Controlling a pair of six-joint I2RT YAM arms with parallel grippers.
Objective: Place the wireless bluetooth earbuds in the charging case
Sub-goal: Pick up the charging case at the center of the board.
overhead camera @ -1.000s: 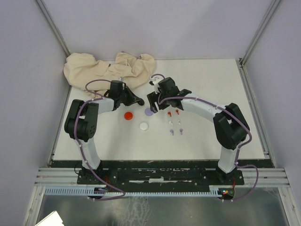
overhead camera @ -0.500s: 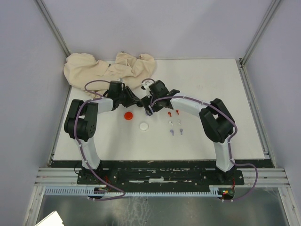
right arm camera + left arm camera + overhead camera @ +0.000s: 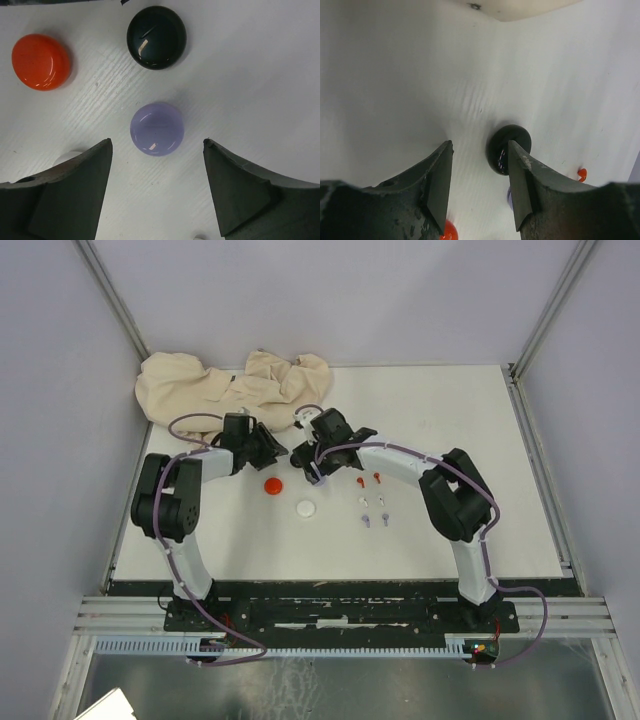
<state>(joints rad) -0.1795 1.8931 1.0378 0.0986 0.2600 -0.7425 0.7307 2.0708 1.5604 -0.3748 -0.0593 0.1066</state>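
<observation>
While the earbuds (image 3: 364,502) lie loose on the tabletop (image 3: 450,440), the left pincer (image 3: 480,150) stands apart and empty beside the black disc (image 3: 506,145). The right pincer (image 3: 157,145) stands apart over the purple disc (image 3: 157,129). The step looks like fetching a case. Next, one pincer must close squarely on a disc.

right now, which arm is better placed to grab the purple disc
Right. The right tool is open with the purple disc centred between its fingers; the left tool is at the black disc.
</observation>
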